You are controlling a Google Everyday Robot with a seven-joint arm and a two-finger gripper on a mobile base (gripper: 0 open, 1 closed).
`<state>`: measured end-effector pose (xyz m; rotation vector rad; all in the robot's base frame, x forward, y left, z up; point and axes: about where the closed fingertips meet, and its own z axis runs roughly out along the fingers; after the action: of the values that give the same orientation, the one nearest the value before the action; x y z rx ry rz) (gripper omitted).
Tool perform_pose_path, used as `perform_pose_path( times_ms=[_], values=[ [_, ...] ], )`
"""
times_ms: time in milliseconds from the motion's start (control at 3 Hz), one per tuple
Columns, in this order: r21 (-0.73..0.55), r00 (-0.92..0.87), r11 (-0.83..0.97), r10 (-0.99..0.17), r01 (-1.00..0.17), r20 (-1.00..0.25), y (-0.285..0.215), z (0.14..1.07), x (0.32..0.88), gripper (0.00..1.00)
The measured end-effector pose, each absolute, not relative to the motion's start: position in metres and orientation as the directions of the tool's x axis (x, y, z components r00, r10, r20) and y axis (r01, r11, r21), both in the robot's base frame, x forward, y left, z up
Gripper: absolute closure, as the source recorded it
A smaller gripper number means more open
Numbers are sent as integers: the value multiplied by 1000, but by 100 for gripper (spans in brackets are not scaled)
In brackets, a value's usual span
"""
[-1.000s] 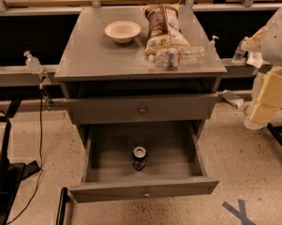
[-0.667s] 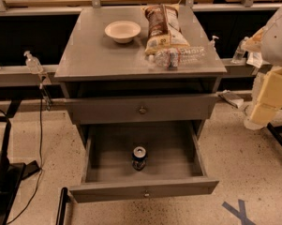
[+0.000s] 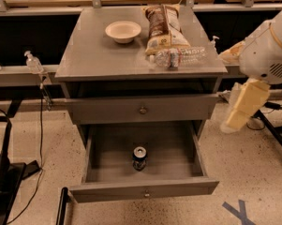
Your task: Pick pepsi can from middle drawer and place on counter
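The pepsi can stands upright in the open middle drawer, lower centre of the frame, its long axis vertical. The gripper hangs at the right edge, well apart, so the can lies down and left of it; it is open.

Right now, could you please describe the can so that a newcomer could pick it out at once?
Start at the grey cabinet: its open drawer juts out at the bottom. The can stands alone on the drawer floor, dark blue with a silver top, unlike the clear bottle on the counter. The tool hangs beside the cabinet, apart from the can.
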<state>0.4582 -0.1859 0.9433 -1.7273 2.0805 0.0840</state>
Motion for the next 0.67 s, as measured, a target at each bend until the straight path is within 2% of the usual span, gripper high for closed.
perform_pose_path(
  times_ms=[333,667],
  values=[
    [-119,-126,235,-809,-965,-574,-148,868,463,0],
    [-17,-119,234,-554,-972,-824,-81,798,470,0]
  ],
)
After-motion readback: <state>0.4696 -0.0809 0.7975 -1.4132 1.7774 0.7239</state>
